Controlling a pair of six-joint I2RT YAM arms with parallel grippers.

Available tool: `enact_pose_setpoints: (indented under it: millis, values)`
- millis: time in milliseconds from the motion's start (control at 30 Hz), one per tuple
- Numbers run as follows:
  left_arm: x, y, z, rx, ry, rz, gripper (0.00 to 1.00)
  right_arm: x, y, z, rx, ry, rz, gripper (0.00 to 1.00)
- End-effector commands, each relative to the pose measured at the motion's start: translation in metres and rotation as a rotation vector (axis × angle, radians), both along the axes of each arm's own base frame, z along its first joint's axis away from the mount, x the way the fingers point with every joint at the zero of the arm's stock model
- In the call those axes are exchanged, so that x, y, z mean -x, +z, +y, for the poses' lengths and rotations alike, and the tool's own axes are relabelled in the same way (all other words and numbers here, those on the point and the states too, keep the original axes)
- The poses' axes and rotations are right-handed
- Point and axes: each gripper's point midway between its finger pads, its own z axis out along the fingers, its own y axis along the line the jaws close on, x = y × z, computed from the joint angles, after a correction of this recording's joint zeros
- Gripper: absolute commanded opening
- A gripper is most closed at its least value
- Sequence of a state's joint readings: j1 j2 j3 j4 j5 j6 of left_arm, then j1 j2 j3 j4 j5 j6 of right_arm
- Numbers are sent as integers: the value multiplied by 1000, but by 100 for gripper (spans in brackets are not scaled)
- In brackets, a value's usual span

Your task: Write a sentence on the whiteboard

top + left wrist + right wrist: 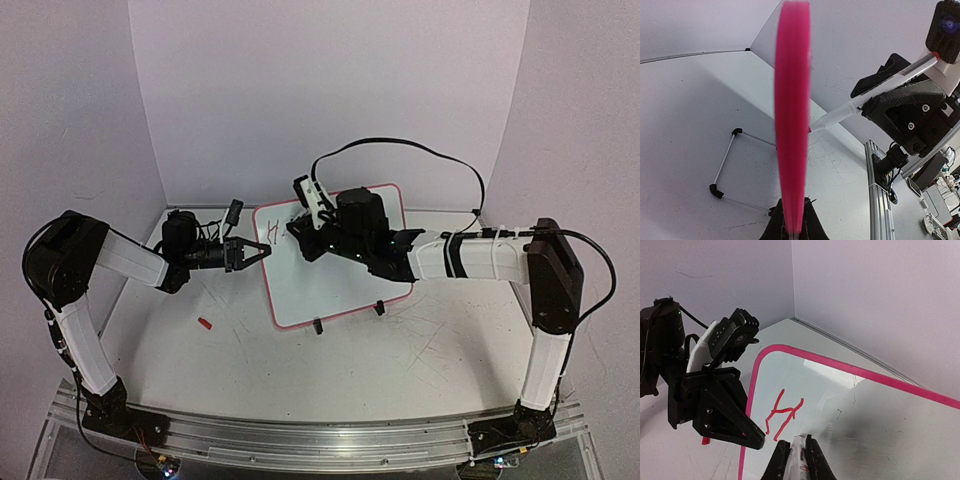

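The whiteboard (325, 290) is small and white with a pink rim, and stands tilted mid-table on two black clip feet (317, 325). A red "H" (782, 412) is written near its upper left corner. My left gripper (256, 250) is shut on the board's left rim, which shows edge-on between its jaws in the left wrist view (792, 100). My right gripper (308, 238) is shut on a white marker (312, 200) over the board's upper left. In the right wrist view the marker (799, 460) sits between the fingers with its tip at the board, just right of the "H". The left wrist view shows the marker (875, 92) too.
A small red cap (204, 323) lies on the table left of the board. White walls close the back and both sides. A black cable (420, 150) loops above the right arm. The table surface carries scuffs and old pen marks.
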State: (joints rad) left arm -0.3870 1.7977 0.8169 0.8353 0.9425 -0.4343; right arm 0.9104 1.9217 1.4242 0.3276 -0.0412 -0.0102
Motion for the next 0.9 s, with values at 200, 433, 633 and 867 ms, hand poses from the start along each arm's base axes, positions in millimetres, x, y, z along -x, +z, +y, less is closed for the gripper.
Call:
enact_pose_setpoints:
  millis: [200, 433, 633, 867]
  values:
    - [-10, 19, 2, -15, 46, -116, 0, 3, 42, -12, -25, -27, -87, 0]
    - [-12, 16, 2, -19, 60, -98, 0, 5, 43, -14, -26, -27, -83, 0]
    - [-15, 20, 1, -43, 78, -109, 0, 4, 52, -12, -28, -24, -108, 0]
    - [-20, 20, 0, -60, 81, -127, 0, 0, 55, -8, -19, -21, -128, 0]
